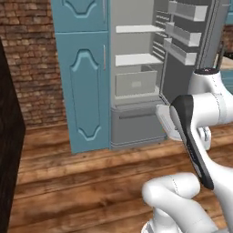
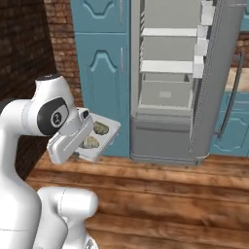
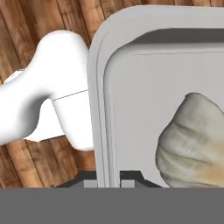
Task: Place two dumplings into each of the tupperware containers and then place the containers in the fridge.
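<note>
My gripper [image 3: 108,180] is shut on the rim of a whitish square tupperware container [image 3: 98,109] and holds it in the air over the wooden floor. Two dumplings [image 2: 100,128] [image 2: 90,142] lie inside this container [image 2: 113,129]; one dumpling [image 3: 192,140] fills the right of the hand view. The container [image 1: 164,119] hangs in front of the fridge [image 1: 136,77], a little right of its lower drawer and partly behind my arm. The fridge [image 2: 165,82] stands open, with pale shelves and a drawer inside. Its door [image 2: 219,73] is swung out to the right.
Teal panelled cabinets [image 1: 84,73] stand left of the fridge, against a brick wall [image 1: 29,59]. A dark body [image 1: 9,136] lines the left edge. Wooden floor [image 2: 170,204] stretches between me and the fridge. More teal cabinets [image 2: 236,126] sit behind the open door.
</note>
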You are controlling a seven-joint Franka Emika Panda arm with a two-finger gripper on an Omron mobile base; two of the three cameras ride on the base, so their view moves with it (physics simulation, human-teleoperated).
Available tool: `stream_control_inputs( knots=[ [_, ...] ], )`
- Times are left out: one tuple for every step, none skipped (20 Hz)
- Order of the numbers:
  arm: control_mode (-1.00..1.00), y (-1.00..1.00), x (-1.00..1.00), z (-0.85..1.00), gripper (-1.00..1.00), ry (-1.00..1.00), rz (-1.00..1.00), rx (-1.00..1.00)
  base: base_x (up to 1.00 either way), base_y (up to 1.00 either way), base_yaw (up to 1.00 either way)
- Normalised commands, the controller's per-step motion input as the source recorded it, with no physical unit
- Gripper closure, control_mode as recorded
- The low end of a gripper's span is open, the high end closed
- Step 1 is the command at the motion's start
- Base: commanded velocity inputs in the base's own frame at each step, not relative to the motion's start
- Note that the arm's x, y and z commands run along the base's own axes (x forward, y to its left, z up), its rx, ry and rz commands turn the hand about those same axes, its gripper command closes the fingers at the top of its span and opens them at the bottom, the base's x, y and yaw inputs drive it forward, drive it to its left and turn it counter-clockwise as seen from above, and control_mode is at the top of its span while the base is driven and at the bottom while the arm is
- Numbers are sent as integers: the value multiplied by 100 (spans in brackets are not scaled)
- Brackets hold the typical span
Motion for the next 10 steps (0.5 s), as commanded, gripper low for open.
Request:
stream_control_inputs(
  knots=[
    [100,0,0,0,100,0,0,0,100,-6,0],
    [100,0,0,0,100,0,0,0,100,-11,0],
    [100,0,0,0,100,0,0,0,100,-14,0],
    [100,0,0,0,100,0,0,0,100,-16,0],
    [100,0,0,0,100,0,0,0,100,-20,0],
    [100,0,0,0,100,0,0,0,100,-25,0],
    [100,0,0,0,100,0,0,0,100,-29,0],
    [100,0,0,0,100,0,0,0,100,-27,0],
    [100,0,0,0,100,0,0,0,100,-26,0],
    [100,0,0,0,100,0,0,0,100,-25,0]
  ],
)
